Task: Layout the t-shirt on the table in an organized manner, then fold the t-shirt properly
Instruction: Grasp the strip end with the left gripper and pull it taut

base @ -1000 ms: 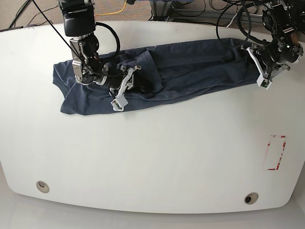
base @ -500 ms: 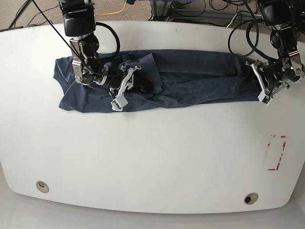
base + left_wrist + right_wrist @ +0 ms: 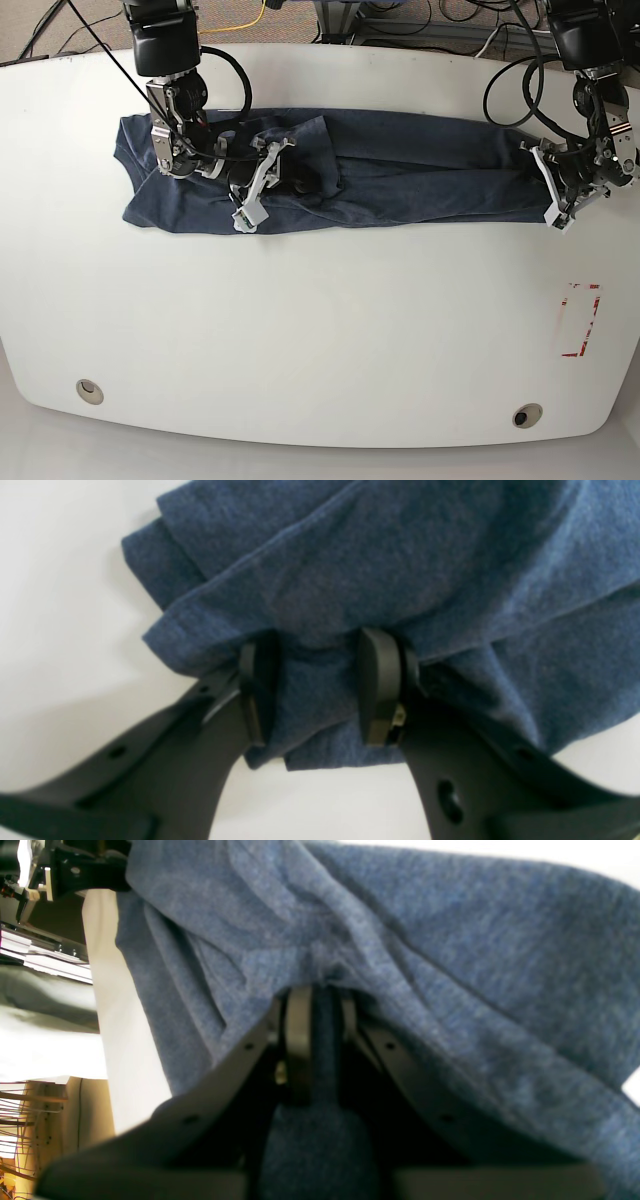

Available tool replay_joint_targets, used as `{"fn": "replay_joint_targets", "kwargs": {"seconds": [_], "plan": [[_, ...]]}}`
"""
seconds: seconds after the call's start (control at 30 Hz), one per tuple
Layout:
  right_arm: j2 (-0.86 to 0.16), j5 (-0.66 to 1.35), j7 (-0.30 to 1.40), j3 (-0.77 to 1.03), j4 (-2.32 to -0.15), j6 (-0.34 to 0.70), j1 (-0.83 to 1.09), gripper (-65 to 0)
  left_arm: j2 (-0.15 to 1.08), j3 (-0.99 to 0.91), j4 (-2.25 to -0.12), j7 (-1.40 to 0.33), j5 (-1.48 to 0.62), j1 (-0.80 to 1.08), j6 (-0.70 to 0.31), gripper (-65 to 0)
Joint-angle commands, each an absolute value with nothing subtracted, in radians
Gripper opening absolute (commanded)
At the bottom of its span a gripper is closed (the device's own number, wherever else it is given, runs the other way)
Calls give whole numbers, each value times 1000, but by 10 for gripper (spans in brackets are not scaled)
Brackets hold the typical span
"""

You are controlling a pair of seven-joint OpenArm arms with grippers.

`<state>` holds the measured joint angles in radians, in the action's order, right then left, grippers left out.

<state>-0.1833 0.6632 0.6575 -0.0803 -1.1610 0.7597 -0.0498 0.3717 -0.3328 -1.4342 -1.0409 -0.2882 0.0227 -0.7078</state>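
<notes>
Your left gripper (image 3: 315,690) and right gripper (image 3: 320,1040) each clamped the dark navy-blue heathered t-shirt (image 3: 400,170), stretched across the white worktop (image 3: 320,320).

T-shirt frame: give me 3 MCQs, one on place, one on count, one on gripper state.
1. Where does the t-shirt lie on the table?
A. far half
B. near edge
C. on the red mark

2. How many round grommet holes show?
A. one
B. two
C. four

3. The right gripper is:
A. open, clear of cloth
B. shut on the t-shirt
C. out of view

A: the shirt stretches across the far side. B: one hole near each front corner. B: its jaws pinch a fabric fold.
</notes>
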Motion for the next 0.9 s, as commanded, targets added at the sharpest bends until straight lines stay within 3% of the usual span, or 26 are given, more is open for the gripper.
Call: {"fn": "replay_joint_targets", "kwargs": {"seconds": [0.0,0.3,0.63,0.87], "plan": [[-200,615,730,-79,-1155,698,-42,-575,392,-343,-1481,-1092,-243,22,-698,-413],[-193,616,845,-27,-1423,698,-1,-575,392,-443,-1656,-1204,-243,19,-698,-413],[-197,616,974,25,-1682,698,30,-575,383,-587,-1759,-1210,-245,13,-698,-406],[-202,608,1012,54,-1810,698,82,-575,351,-696,-1702,-1210,-334,15,-698,-296]]}}
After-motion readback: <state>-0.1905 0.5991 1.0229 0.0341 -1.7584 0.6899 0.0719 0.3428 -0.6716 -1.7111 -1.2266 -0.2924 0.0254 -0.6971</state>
